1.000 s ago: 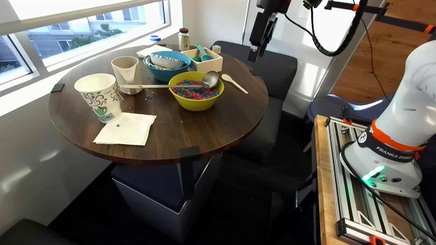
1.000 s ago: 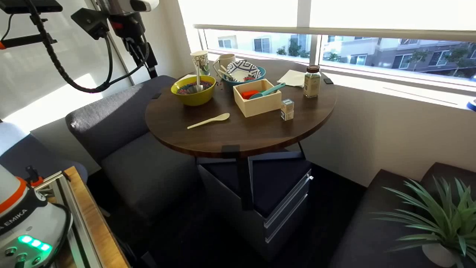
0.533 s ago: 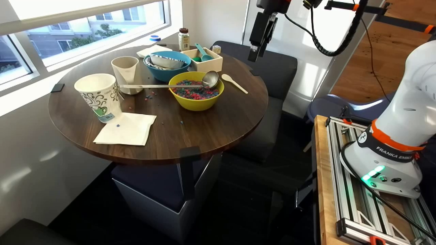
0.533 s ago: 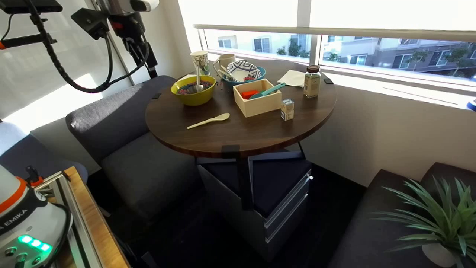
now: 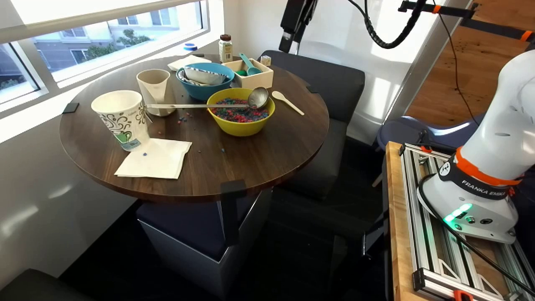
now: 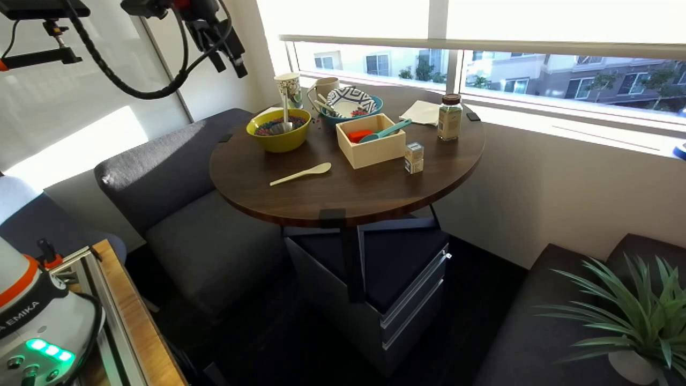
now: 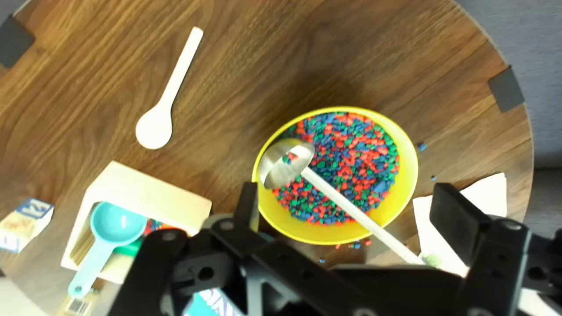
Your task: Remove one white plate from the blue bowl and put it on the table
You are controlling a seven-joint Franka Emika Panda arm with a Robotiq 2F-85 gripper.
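We judge this as reaching step; gripper [image 7: 349,204] spread, we next should align above white plate [image 5: 203,76] in blue bowl [image 5: 206,91].

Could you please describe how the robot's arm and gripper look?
The arm is white, with an orange ring, a black band lettered FRANKA EMIKA and green lights on its base. The gripper is black with blocky fingers; a black cable loops nearby.

- I see a yellow bowl [image 7: 406,186] right of centre in the wrist view, a ladle [image 7: 338,197] over its rim.
- Upper left there, a spoon [image 7: 154,125].
- Lower left, a box [image 7: 151,193] with a scoop [image 7: 116,221].
- In an exterior view, I see a plant [image 6: 640,316] lower right.
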